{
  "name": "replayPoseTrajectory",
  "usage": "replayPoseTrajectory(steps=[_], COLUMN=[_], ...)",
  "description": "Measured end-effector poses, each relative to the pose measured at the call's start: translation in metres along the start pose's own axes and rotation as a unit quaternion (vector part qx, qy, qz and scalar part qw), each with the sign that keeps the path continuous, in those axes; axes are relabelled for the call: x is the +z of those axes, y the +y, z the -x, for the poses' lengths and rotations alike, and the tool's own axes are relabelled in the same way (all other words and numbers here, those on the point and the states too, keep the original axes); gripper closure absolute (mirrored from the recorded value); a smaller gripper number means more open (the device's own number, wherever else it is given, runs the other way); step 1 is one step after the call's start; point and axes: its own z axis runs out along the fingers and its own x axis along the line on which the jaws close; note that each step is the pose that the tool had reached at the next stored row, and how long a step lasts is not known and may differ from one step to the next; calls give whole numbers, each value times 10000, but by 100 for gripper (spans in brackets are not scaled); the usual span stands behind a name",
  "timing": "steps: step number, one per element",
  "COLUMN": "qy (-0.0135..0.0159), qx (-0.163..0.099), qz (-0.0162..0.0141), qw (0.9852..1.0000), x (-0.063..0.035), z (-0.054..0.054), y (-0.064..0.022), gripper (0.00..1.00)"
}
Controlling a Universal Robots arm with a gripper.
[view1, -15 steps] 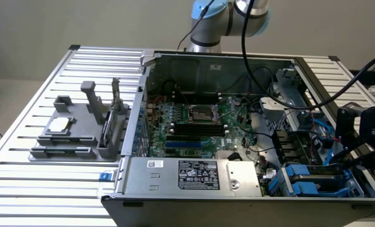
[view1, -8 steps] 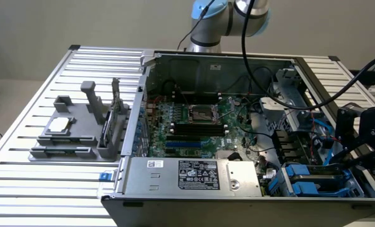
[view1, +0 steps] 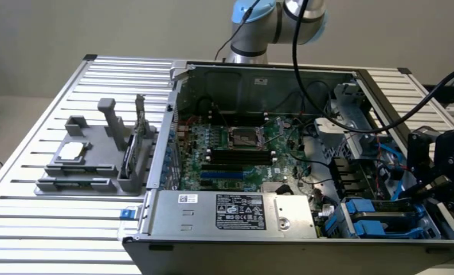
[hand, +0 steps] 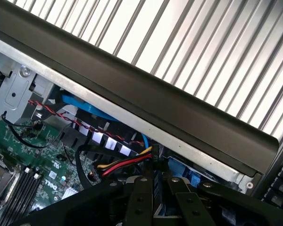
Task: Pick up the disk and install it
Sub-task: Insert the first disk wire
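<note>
Disk [view1: 368, 211]: being shown on edge inside the computer case [view1: 288, 256], long axis being pointed toward the gripper [view1: 430, 190].
Grip: being closed; whether on the disk cannot be told.

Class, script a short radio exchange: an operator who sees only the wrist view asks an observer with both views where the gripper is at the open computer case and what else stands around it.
Operator: I see the computer case rim and the motherboard. Where am I?
Observer: The gripper hangs at the case's end on the exterior view's right, beside blue drive carriers.
Operator: And the other end?
Observer: Outside the case, on the exterior view's left, a grey fixture on the slatted table carries a small silver chip.
</note>
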Motion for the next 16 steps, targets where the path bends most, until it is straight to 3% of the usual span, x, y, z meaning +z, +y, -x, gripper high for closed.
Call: replayPoseTrajectory(steps=[8, 16], qy=[9, 23], qx=[1, 7], qz=[-5, -34], qw=[10000, 10000], x=[1, -20], z=[-3, -11], y=[2, 6], gripper=[84, 84])
